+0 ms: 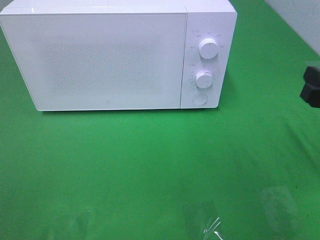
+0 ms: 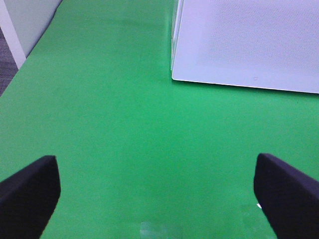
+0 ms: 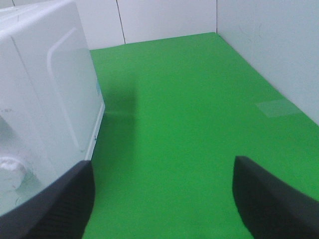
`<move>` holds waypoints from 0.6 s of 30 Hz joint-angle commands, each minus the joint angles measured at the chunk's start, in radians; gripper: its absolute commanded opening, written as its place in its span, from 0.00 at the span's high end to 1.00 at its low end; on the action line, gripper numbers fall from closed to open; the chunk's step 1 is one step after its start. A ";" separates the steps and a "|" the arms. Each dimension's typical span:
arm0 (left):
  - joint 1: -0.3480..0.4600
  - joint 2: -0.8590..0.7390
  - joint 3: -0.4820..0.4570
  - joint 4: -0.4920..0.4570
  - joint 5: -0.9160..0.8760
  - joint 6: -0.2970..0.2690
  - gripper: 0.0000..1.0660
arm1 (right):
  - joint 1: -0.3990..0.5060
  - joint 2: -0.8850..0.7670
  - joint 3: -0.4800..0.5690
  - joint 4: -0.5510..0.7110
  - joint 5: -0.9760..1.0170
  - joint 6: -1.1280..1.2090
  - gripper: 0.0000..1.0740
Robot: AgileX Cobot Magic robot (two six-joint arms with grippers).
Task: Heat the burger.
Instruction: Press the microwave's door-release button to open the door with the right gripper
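**Exterior high view.** We see a white microwave (image 1: 100, 55) in the upper left and centre of the frame, standing on a green cloth (image 1: 150, 165). Its door (image 1: 100, 62) is closed and its perforated panel is opaque. The control strip to the right of the door carries an upper dial (image 1: 208, 48), a lower dial (image 1: 204, 79) and a round button (image 1: 200, 98). Only this view shows those three controls clearly. The right gripper (image 1: 311, 86) appears as two black shapes at the right edge, well apart from the microwave. Clear tape (image 1: 212, 227) glints on the cloth near the bottom edge. The left gripper does not appear here.

**Left wrist view.** The left gripper (image 2: 157, 199) has its jaws spread wide over bare cloth, with nothing between its fingers (image 2: 27, 194). The lower front corner of the microwave lies ahead of it.

**Right wrist view.** The right gripper has its jaws spread too and holds nothing. This view shows the microwave's side panel (image 3: 65, 89) and the white walls (image 3: 164, 17) bordering the cloth. One finger (image 3: 55, 209) overlaps the microwave's front corner in the frame.

**Burger.** We see the burger in no view and cannot tell where it is. The closed door blocks any look inside the microwave.
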 commanded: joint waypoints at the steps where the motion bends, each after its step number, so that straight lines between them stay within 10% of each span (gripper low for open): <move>1: 0.002 -0.014 0.003 0.003 -0.009 -0.006 0.08 | 0.125 0.066 0.005 0.163 -0.102 -0.142 0.29; 18: 0.002 -0.014 0.003 0.003 -0.009 -0.006 0.08 | 0.681 0.329 -0.079 0.614 -0.318 -0.291 0.29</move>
